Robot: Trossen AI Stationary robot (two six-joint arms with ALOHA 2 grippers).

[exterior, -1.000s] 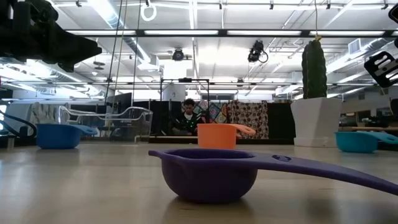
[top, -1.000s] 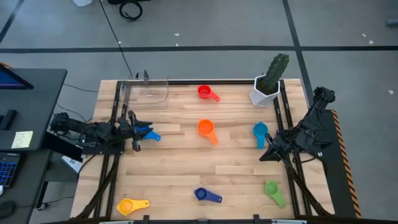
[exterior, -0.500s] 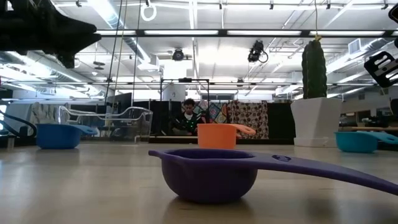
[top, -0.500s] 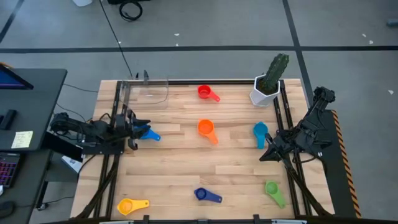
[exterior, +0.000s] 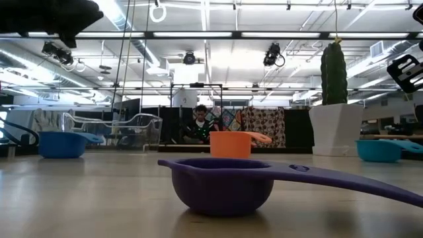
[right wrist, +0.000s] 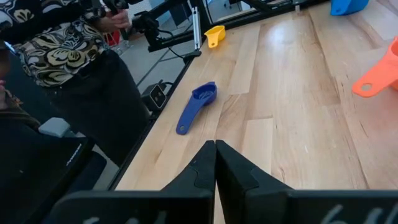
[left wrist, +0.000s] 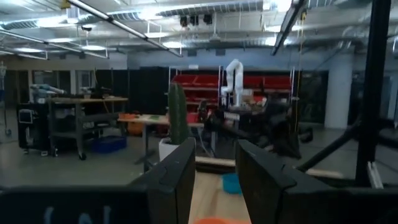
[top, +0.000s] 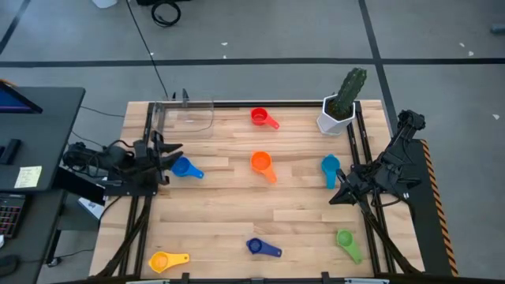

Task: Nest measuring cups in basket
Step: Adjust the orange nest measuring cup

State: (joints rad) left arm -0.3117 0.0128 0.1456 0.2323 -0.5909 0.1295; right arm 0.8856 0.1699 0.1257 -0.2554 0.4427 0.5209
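A robotics lab in an open industrial hall: exposed ceiling ducts and strip lights (exterior: pixel 218 34) run across the upper frame of the low view. The left wrist view shows a white robot arm (left wrist: pixel 234 74) before red shelving (left wrist: pixel 261 84) at centre, with workbenches (left wrist: pixel 74 109) at left.

Seven measuring cups (top: pixel 261 163) — one basket (top: pixel 192 115) — one cactus pot (top: pixel 336 118)

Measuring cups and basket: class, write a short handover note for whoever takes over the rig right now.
Left gripper: open, empty, beside the blue cup at the table's left edge.
Right gripper: shut, empty, waiting at the right edge.
Basket: far left corner, no cup visible inside.
On the table: red cup, orange cup, light blue cup, green cup, dark blue cup, yellow cup.
Done: nothing nested. Left: every visible cup.
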